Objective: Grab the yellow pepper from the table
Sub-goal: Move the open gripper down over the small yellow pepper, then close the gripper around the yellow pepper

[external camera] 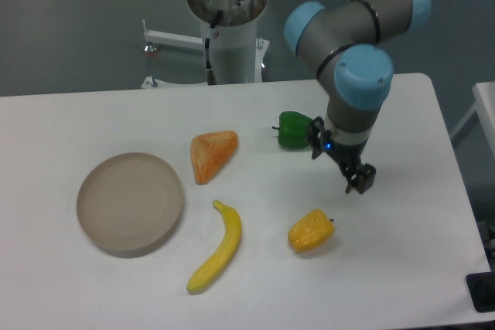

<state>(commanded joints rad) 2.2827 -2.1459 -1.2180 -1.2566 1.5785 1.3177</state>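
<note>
yellow pepper [311,230], lumpy and glossy, on the smooth white table [402,268]; fingers [359,182] above, empty, gap unclear

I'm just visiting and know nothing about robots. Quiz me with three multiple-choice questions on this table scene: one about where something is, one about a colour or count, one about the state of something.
1. Where does the yellow pepper lie?
A. On the round plate
B. On the bare table, right of the banana
C. Between the end effector's fingers

2. How many peppers are on the table?
A. One
B. Two
C. Four

3. What is on the round plate?
A. Nothing
B. The banana
C. The orange wedge

Answers:
1. B: it sits on the white tabletop right of the banana, with the end effector above and to its right, not touching it.
2. B: only the yellow pepper and the green pepper show.
3. A: its surface is bare; the banana and the orange wedge lie on the table beside it.
</note>
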